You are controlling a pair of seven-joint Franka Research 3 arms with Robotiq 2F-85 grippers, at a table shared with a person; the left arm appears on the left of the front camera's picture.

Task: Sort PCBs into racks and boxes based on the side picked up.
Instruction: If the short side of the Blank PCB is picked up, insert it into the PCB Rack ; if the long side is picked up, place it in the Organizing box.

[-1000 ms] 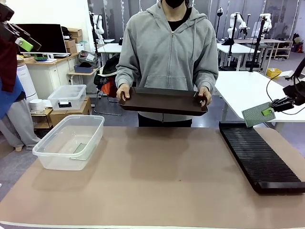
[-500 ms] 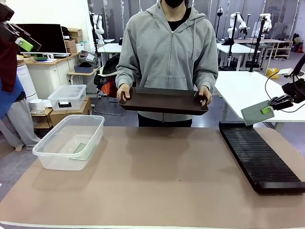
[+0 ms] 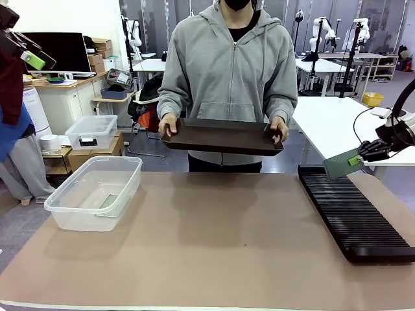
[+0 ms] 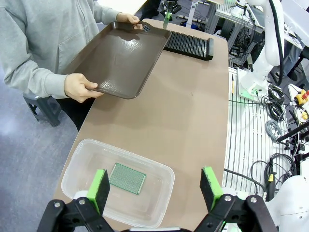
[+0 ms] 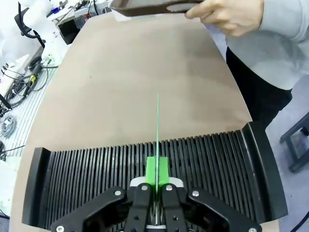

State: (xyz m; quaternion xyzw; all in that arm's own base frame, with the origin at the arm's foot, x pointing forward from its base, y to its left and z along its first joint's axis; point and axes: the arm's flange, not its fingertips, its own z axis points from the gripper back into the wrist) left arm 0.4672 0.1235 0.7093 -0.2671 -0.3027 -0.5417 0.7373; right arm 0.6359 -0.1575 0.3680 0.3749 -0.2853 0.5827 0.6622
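My right gripper [image 3: 360, 155] is shut on a green PCB [image 3: 338, 165], which hangs tilted just above the far end of the long black slotted rack [image 3: 353, 214]. In the right wrist view the PCB [image 5: 157, 130] stands edge-on between the shut fingers [image 5: 157, 176], over the slots of the rack [image 5: 91, 179]. My left gripper [image 4: 155, 188] is open and high above the clear box [image 4: 82, 157]. A second PCB [image 4: 127, 178] lies flat on the floor of that box [image 3: 94, 192]. In the front view the left gripper [image 3: 29, 57] is at the top left.
A person at the far side holds a dark brown tray [image 3: 222, 136] in both hands above the table edge. A smaller lidded clear tub [image 3: 91, 131] sits off the table behind the box. The brown table mat [image 3: 214, 240] lies bare between the box and the rack.
My right gripper has carried the PCB down and slightly left, closer to the far end of the rack. The left arm, the tray and the box have stayed still.
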